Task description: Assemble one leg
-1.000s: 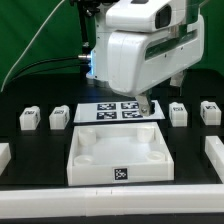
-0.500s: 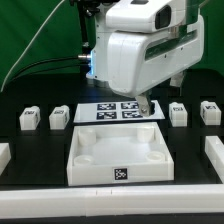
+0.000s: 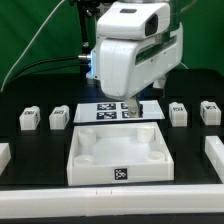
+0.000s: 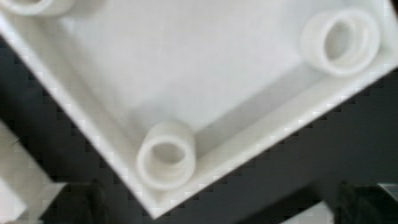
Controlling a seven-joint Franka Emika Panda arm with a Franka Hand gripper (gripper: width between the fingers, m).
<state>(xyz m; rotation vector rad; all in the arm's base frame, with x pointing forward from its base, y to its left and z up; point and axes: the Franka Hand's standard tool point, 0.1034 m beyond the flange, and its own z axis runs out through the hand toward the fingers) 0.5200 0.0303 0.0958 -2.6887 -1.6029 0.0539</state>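
Several legs stand in a row on the black table: two on the exterior view's left (image 3: 30, 119) (image 3: 60, 117) and two on its right (image 3: 179, 112) (image 3: 209, 110). Each is a small white block with a tag. My gripper (image 3: 131, 110) hangs over the marker board (image 3: 108, 110), just behind the large white tray (image 3: 84, 168). It holds nothing and its jaws look apart. It is well away from every leg. The wrist view shows the tray floor (image 4: 196, 80) and three round corner sockets (image 4: 167, 158) (image 4: 338, 40). No leg shows there.
Two more white parts lie at the table's edges, one on the exterior view's left (image 3: 3, 154) and one on its right (image 3: 214, 152). The arm's white body hides the back middle of the table.
The arm and gripper have shifted a little toward the exterior view's left over the marker board. The legs and tray have not moved.
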